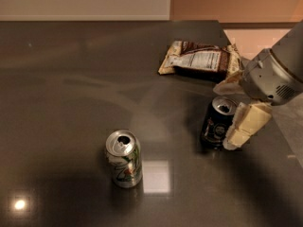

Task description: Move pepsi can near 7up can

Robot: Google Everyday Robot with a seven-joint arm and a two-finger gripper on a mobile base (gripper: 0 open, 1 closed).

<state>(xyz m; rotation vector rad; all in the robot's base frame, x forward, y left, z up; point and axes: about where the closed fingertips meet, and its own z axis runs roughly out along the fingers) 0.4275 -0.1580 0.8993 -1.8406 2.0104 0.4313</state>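
The gripper (pixel 225 116) has its jaws spread, 1 against the near right side of the pepsi can (pixel 215 124) and the other just behind it. The can stands upright between them; whether it is clamped cannot be told. Beyond the jaws a snack packet (pixel 201 60) lies flat on the dark surface (pixel 71 79). Well to the left of the jaws and nearer the front, the 7up can (pixel 124 160) stands upright, far from the pepsi can.

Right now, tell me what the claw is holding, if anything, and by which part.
Cannot tell. The claw is close against the right side of the pepsi can, which stands upright on the table; no firm hold shows.
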